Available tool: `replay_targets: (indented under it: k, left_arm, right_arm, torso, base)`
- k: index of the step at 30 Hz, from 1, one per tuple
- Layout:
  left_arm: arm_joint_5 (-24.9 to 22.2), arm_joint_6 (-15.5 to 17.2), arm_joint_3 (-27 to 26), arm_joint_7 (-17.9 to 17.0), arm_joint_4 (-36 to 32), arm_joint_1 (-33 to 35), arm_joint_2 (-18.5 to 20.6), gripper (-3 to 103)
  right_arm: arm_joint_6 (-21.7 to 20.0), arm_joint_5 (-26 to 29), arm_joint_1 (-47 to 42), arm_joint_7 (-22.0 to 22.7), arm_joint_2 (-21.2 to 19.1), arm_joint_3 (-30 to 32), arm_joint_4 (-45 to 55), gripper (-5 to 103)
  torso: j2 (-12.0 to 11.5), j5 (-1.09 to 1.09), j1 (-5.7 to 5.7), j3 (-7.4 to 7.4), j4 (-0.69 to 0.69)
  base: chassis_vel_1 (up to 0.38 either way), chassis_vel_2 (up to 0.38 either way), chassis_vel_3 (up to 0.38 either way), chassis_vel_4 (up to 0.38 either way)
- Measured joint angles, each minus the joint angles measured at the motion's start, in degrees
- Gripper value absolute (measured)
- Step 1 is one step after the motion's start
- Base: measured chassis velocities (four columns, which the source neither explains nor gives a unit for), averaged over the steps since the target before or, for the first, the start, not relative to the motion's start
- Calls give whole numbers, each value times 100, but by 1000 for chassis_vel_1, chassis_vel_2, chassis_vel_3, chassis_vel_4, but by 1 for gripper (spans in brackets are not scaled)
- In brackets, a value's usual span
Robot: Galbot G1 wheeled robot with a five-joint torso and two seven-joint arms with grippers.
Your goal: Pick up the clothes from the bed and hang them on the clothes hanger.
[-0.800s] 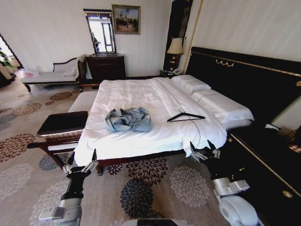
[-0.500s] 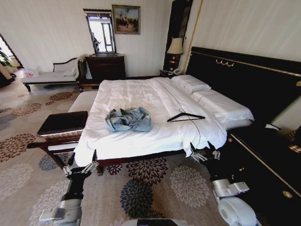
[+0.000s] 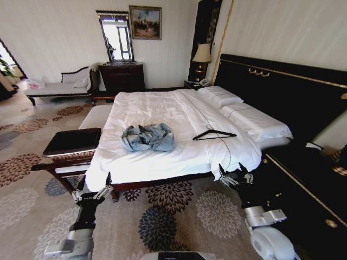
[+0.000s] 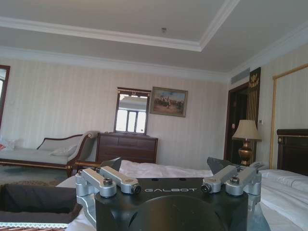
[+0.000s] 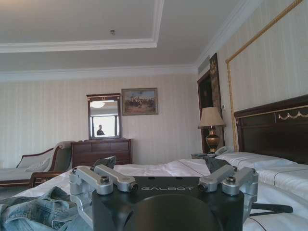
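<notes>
Here the crumpled jacket (image 3: 148,137) lay on the bed (image 3: 162,108) ahead of both arms, nearer the left gripper (image 3: 93,190) than the right gripper (image 3: 234,174), hanger (image 3: 213,133) toward the right; both grippers wide open, empty.

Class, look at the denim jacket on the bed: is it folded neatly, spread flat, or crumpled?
Crumpled. The denim jacket lies bunched in a rumpled heap on the bed, apart from the clothes hanger.
</notes>
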Motion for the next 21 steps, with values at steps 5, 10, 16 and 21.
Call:
replay_targets:
  k: [5,10,16,21]
  left_arm:
    - [3,0,4,1,31,-22,-5,100]
    - [5,0,5,1,46,-29,-6,100]
    - [8,-1,7,0,60,-35,-2,100]
    - [11,-1,6,2,66,-37,1,100]
  right_arm:
    - [15,6,5,-7,11,-1,-11,100]
    - [25,7,18,-8,41,-17,-37,100]
    - [34,7,37,-10,106,-62,-61,100]
    - [39,7,54,-13,110,-70,-70,100]
  torso:
    - [0,0,0,0,0]
    - [0,0,0,0,0]
    - [0,0,0,0,0]
    - [0,-1,0,0,0]
  base:
    - [0,0,0,0]
    - [0,0,0,0]
    - [-17,13,18,-23]
    - [-70,73,58,-74]
